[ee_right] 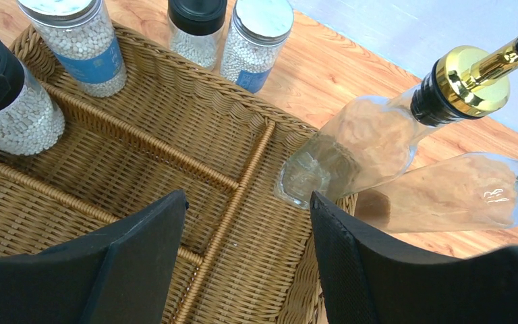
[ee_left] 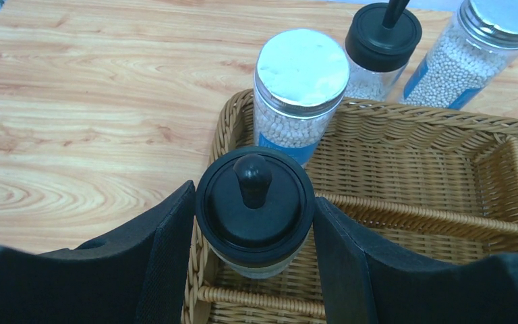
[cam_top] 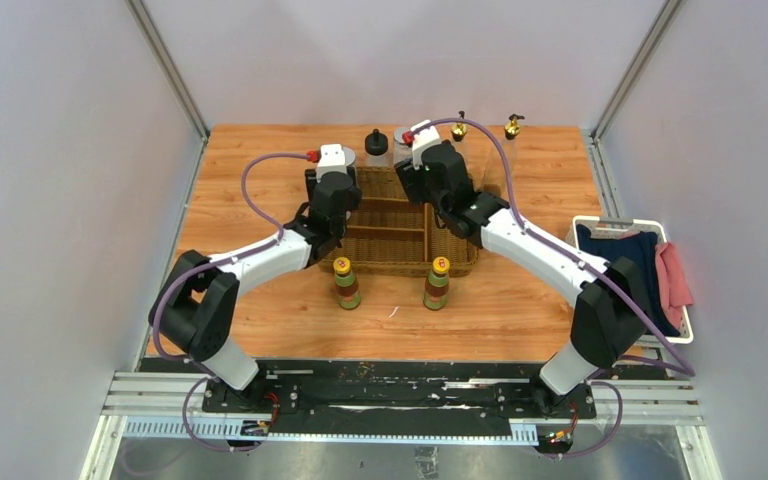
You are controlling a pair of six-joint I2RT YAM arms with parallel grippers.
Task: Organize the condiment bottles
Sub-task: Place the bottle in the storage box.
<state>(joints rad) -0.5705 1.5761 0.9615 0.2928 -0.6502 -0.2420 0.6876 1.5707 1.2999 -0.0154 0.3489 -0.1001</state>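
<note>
Condiment bottle with black knobbed cap is clamped at the lid between the two pads of the left gripper. The jaws are partly closed, one pad pressed to each side of the lid. The bottle is held over the left end section of the wicker basket. Whether its base rests on the weave cannot be told. Pale granules are seen inside it.

A grey-lidded jar with a blue label is stood in the basket's far left corner, just beyond the held bottle. A second black-capped bottle and a second grey-lidded jar are stood side by side on the wooden table, just behind the basket's far rim.

The right gripper is held partly open above the basket's right part. Nothing is gripped between its fingers.

A gold-topped clear bottle is seen with its base apparently just inside the basket's far right corner. A second clear bottle is stood on the table outside that rim.

Two yellow-capped bottles are stood upright on the table just in front of the near rim, apart from each other.

A white bin holding cloths is noted at the table's right edge.
</note>
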